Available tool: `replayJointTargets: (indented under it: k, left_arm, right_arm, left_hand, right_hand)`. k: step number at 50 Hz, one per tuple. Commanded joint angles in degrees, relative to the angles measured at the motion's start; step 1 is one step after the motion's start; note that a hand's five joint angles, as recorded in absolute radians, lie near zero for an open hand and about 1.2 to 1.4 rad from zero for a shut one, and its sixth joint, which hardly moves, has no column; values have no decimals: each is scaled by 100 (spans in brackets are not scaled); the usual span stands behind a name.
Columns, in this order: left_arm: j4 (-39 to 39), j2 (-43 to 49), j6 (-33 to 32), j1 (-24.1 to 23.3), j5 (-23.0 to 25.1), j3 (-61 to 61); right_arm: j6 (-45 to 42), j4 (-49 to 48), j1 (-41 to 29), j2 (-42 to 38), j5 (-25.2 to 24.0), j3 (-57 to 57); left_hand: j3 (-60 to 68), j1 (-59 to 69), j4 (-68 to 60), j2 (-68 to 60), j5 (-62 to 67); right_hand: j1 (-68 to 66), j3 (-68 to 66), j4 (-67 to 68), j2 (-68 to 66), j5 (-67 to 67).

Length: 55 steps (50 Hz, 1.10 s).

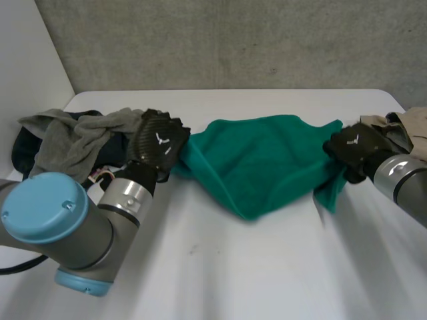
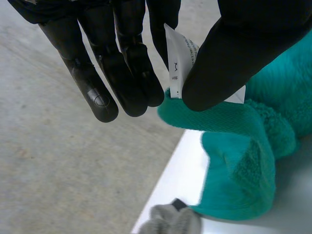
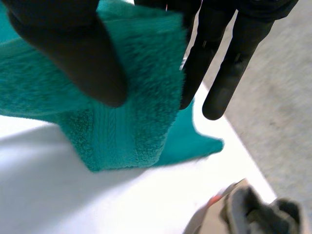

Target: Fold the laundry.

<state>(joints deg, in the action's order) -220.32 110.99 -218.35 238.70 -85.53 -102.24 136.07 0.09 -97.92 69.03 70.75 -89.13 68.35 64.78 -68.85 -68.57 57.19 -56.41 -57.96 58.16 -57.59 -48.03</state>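
A teal towel (image 1: 257, 163) is stretched between my two hands above the white table (image 1: 233, 267), and its middle sags down to the tabletop. My left hand (image 1: 157, 143) holds the towel's left corner. In the left wrist view its thumb (image 2: 229, 53) pinches that corner (image 2: 243, 161), with a white care label (image 2: 178, 58), against the fingers. My right hand (image 1: 353, 150) holds the towel's right end, and a short tail hangs below it. Seen from the right wrist, the thumb (image 3: 73, 48) presses the towel's hem (image 3: 126, 122) against the fingers behind it.
A heap of grey garments (image 1: 67, 137) over a dark blue one (image 1: 23, 150) lies at the back left, just behind my left hand. Beige clothing (image 1: 407, 130) sits at the table's right edge beside my right hand. A concrete wall stands behind the table.
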Motion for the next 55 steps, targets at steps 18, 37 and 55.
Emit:
replayJointTargets:
  k: [18,37,55]
  left_arm:
    - [218,-16,29,-44,-34,99]
    - [271,-60,38,-43,-43,117]
    - [719,-78,91,18,-447,1101]
  right_arm:
    - [3777,351,932,418,299,-1158]
    - [4692,272,959,682,352,-1546]
    - [2206,-88,880,1138,352,-1906]
  left_hand:
    - [1165,1522,-1115,-1143,1281]
    - [1165,1522,-1115,-1143,1281]
    - [1165,1522,-1115,-1143,1281]
  right_hand:
    - [3974,4130,-4149,4092,4136]
    - [4633,4788,-4808,4751,4795]
    - [3658,3813,-3833,3775,3820]
